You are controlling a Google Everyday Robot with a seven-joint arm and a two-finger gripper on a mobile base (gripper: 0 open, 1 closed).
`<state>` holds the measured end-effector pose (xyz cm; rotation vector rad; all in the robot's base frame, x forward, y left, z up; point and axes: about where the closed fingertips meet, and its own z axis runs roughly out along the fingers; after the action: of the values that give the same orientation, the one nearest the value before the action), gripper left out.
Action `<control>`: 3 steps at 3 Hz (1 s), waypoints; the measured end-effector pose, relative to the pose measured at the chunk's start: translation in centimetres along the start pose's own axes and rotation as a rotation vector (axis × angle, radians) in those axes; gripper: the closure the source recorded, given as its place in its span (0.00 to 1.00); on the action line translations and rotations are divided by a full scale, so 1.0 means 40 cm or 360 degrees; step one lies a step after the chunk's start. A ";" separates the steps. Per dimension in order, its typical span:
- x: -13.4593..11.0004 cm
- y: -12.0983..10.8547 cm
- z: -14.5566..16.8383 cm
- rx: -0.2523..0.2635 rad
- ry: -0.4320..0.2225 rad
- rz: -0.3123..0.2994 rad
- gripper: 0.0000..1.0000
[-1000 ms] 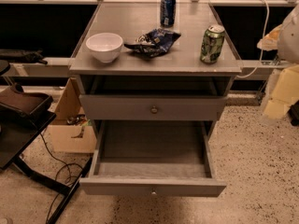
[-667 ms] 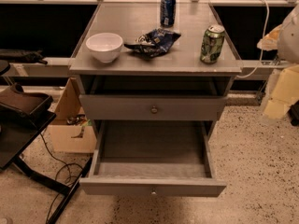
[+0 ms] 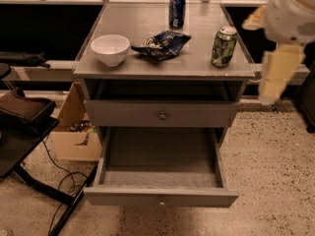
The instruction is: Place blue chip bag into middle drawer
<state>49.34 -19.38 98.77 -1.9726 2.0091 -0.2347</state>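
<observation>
The blue chip bag (image 3: 161,44) lies crumpled on the cabinet top (image 3: 147,69), between the white bowl (image 3: 110,48) and the green can (image 3: 223,45). The middle drawer (image 3: 162,196) is pulled out wide below the partly open upper drawer front (image 3: 161,114), and nothing shows inside it. My gripper (image 3: 277,76) hangs as a blurred cream shape under the white arm joint (image 3: 291,11) at the right edge, to the right of the cabinet and apart from the bag.
A blue soda can (image 3: 176,11) stands at the back of the cabinet top. A cardboard box (image 3: 74,132) sits on the floor left of the cabinet, beside a dark stand (image 3: 24,132) with cables. Speckled floor lies to the right.
The arm and gripper have shifted a little to the left and up, closer to the cabinet's right side. The bag, bowl, cans and drawers have not moved.
</observation>
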 end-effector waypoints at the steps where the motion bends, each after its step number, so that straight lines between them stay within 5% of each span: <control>1: -0.058 -0.122 0.037 0.0034 0.0150 -0.0299 0.00; 3: -0.175 -0.348 0.180 0.0184 0.0506 -0.0664 0.00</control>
<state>64.86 -12.17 97.41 -2.3784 1.6757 -0.7849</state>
